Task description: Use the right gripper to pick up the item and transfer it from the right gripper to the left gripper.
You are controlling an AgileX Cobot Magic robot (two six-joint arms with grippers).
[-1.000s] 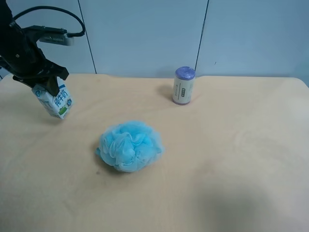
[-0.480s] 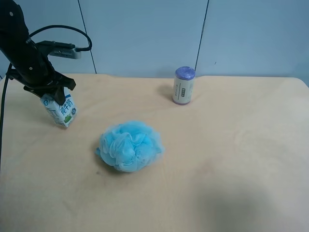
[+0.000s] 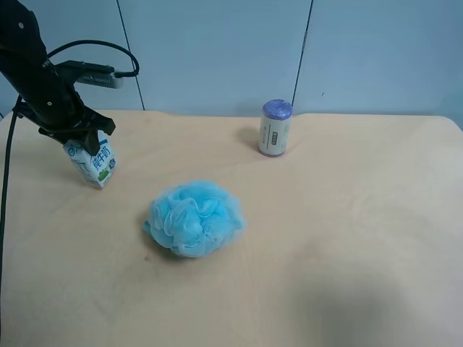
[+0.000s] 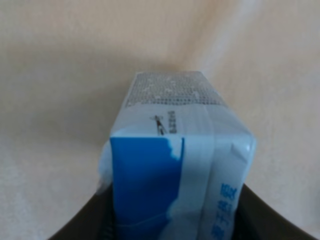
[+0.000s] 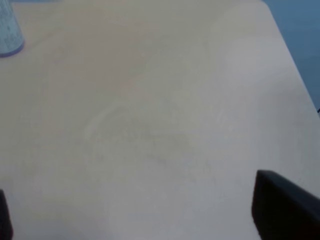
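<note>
The left gripper [image 3: 81,139] was clamped on the carton [image 3: 92,160], tilted, its lower corner at or just above the table [image 3: 347,238], well off to one side of the blue puff [image 3: 195,218]. The right gripper [image 5: 150,220] stood wide, holding nothing. A can [image 3: 275,129] sat beyond the puff.

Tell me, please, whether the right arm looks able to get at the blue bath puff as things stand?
Probably yes. The puff sits alone mid-table with bare wood all round; the can and the carton in the left gripper stand well apart. The right gripper looks open, over bare table.
</note>
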